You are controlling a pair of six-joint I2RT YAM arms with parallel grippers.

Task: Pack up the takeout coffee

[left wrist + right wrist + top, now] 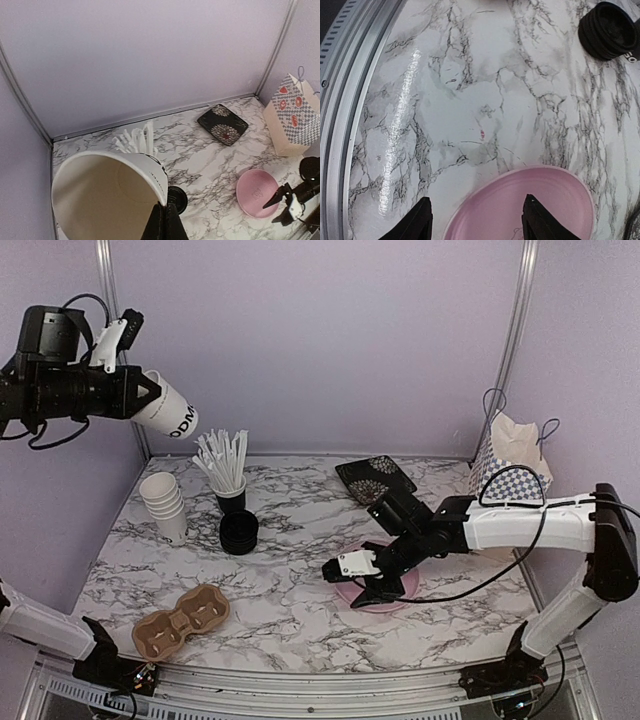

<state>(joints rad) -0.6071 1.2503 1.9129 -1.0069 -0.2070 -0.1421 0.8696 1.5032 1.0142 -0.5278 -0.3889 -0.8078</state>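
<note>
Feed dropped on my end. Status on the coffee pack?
Left gripper shut on lidless cup, held high, tilted. Right gripper open, empty, over pink plate. Carrier empty; nothing in the way.

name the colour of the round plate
The plate is pink; right wrist view shows it best.
</note>
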